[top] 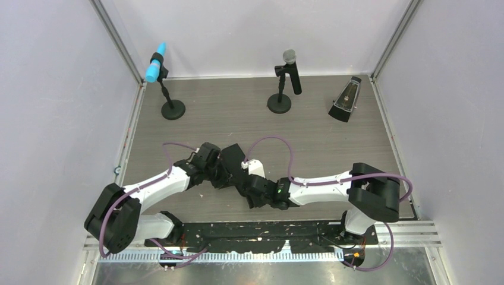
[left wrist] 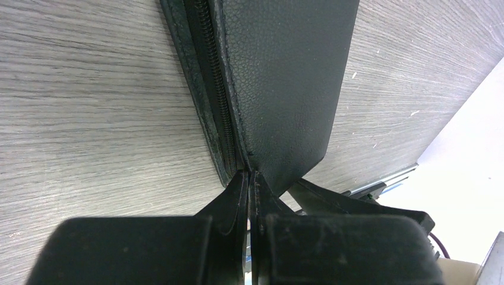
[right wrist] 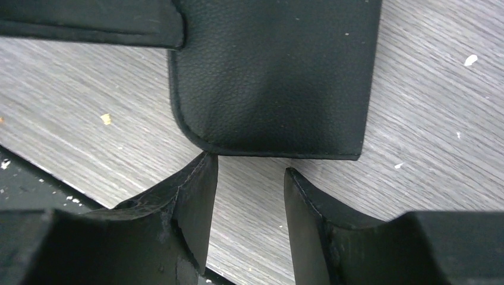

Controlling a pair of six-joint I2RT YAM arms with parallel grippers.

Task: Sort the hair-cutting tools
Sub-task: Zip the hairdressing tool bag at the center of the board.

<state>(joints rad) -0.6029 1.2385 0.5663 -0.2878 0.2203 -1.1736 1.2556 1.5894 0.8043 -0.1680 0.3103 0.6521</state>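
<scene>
Left gripper (left wrist: 249,181) is pressed together at the zip case's (left wrist: 285,83) corner where the coiled zipper (left wrist: 219,107) ends — whether it nips a pull I cannot tell. Right gripper (right wrist: 249,196), spread just off the case's rounded pebble-grained edge, should pin the case so the zip runs straight. No hair-cutting tools show — probably inside.

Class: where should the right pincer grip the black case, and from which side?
Probably the thin edge of the case facing the right pincer, coming in low from that side. The case lies flat on the table, so only its edge fits between the open fingers.
</scene>
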